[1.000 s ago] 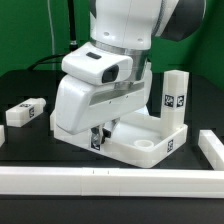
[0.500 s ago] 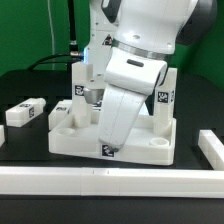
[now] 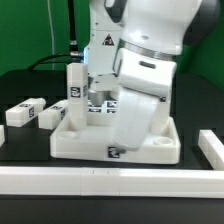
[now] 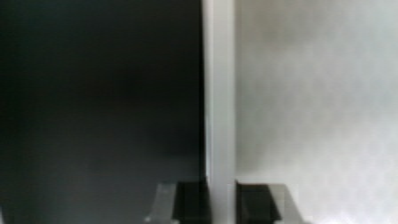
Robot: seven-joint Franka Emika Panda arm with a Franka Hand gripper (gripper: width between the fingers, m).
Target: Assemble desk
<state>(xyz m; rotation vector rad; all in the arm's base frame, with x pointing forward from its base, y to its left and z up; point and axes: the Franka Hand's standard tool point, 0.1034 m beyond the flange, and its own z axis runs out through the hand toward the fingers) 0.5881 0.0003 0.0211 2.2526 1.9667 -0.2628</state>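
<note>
Green wall and a black table [image 3: 20,145] edged by a white border bar [image 3: 60,180]. The arm [image 3: 145,70] hides much of the white tray-like tabletop [image 3: 75,142] at the table's centre. One upright leg [image 3: 75,82] stands at its rear corner on the exterior view's left. A loose leg [image 3: 24,111] and a second loose leg [image 3: 50,116] lie beside it. In the blurred wrist view a white edge runs between the fingers of the gripper [image 4: 221,197]; whether they clamp it cannot be told.

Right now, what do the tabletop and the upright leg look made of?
Tabletop: probably rigid white plastic, matte with slight sheen, judging by its smooth moulded rim. Upright leg: seemingly the same white plastic, plain flat faces; its black-and-white tag looks printed, perhaps a sticker.
</note>
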